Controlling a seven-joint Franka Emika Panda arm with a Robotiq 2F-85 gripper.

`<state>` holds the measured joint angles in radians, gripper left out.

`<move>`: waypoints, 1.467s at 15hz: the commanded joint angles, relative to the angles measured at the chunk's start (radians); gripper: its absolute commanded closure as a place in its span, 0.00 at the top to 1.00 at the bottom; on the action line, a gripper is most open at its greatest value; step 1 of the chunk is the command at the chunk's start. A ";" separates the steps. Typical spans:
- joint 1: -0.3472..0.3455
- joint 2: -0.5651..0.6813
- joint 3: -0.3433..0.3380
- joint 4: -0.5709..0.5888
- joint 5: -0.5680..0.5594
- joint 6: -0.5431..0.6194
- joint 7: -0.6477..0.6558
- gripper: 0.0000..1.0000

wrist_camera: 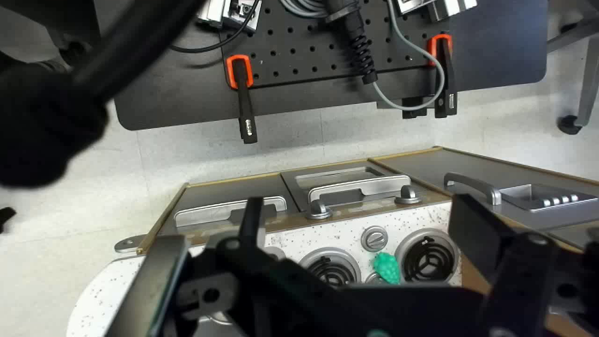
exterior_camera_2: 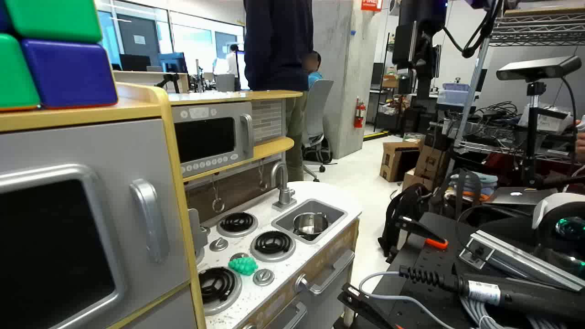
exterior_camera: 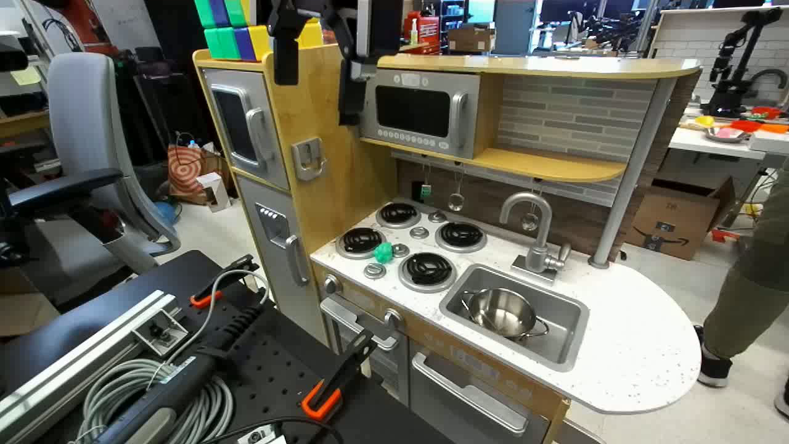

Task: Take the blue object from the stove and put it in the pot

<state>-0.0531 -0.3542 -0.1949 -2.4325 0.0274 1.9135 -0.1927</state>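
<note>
Wrist view: clamps (wrist_camera: 243,96) on the black table's (wrist_camera: 496,61) edge, green lump (wrist_camera: 387,267) on the stove (wrist_camera: 344,235) toward its front edge. Pot (exterior_camera: 502,311) sits in the sink (exterior_camera: 566,330). Gripper (exterior_camera: 318,102) points down up high, fingers (exterior_camera: 285,61) wide.

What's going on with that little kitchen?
A robot gripper hangs open in the air, holding nothing. The bumpy green toy sits on the stove beside a burner, and the shiny pot is in the sink. The job is to put the toy in the pot, and that isn't done yet.
</note>
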 commanded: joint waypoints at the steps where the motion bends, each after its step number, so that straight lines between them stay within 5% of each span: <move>1: -0.017 0.001 0.016 0.002 0.006 -0.002 -0.005 1.00; 17: -0.017 0.001 0.016 0.003 0.006 -0.002 -0.005 1.00; 19: 0.000 0.048 0.017 0.016 0.072 0.073 0.009 1.00; 22: 0.021 0.147 0.028 0.034 0.196 0.338 0.012 1.00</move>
<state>-0.0459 -0.3123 -0.1839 -2.4331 0.1353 2.0586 -0.1871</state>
